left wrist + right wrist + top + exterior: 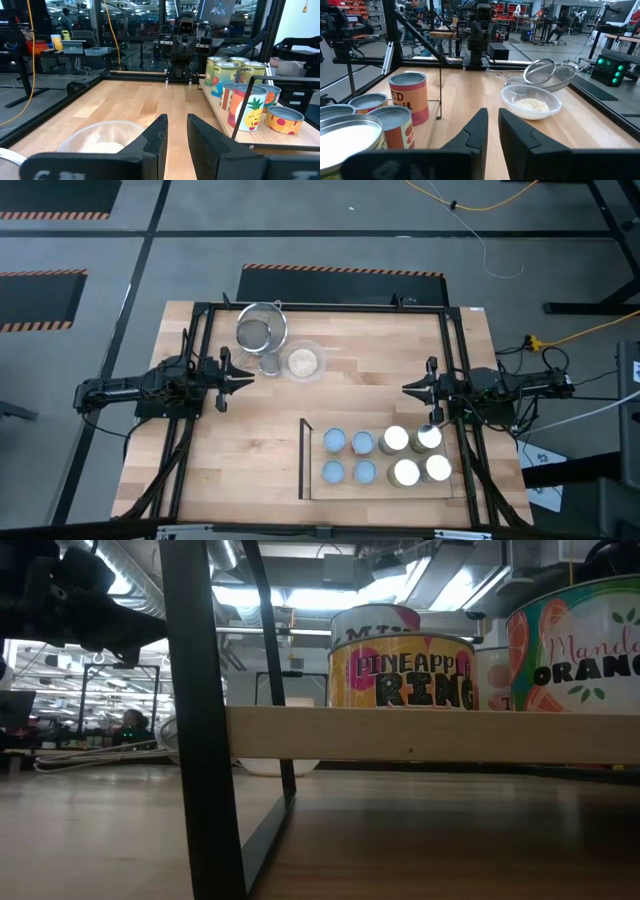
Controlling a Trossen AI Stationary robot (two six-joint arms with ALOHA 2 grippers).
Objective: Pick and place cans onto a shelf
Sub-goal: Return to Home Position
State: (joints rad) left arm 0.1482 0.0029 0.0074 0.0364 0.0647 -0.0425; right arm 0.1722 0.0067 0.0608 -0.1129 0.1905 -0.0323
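Observation:
Several cans [335,441] stand upright in two rows on the light-wood shelf [315,455] near the table's front right, blue-topped ones on the left and white-topped ones [405,471] on the right. The low view shows the shelf board [420,735] with labelled cans [405,670] on it. My left gripper [248,377] waits level at the table's left and my right gripper [408,389] at its right, just beyond the shelf's far right corner. Each wrist view shows a narrow bare gap between the fingers, at my left gripper [177,125] and at my right gripper [493,120].
A metal mesh strainer [262,328] and a clear glass bowl of grains [302,361] sit at the far left of the table, close to my left gripper. The shelf's dark upright edge [302,458] stands on its left side. Bare wood lies in the table's middle.

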